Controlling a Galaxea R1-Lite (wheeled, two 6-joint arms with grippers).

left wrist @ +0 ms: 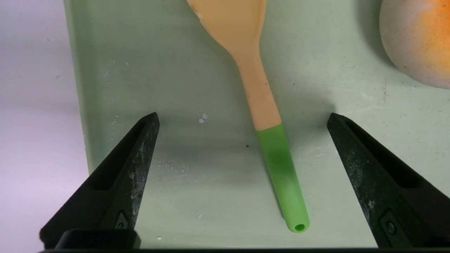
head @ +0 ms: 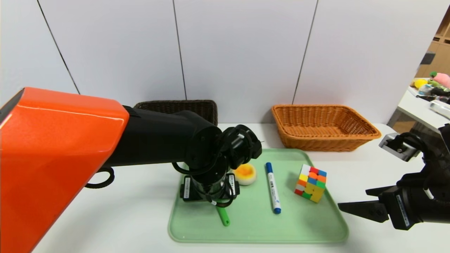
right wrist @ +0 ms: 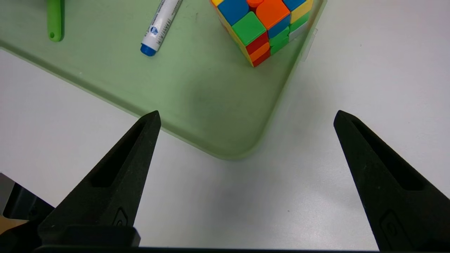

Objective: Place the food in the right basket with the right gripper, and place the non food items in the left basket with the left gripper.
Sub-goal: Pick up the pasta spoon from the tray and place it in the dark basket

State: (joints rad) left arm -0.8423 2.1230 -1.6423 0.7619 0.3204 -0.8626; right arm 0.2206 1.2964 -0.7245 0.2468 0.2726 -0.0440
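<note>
Orange-shelled arm (head: 66, 130) reaches over the green tray (head: 291, 237), where the left gripper (left wrist: 243, 116), fingers spread, straddles the spatula (left wrist: 281, 168), apparently to begin its pickup. Next it likely needs lowering and closing; the right gripper (right wrist: 248, 116) waits wide apart near the tray's corner.

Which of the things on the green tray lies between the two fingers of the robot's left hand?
The spatula with the green handle; the bun, marker and puzzle cube all lie outside them.
</note>
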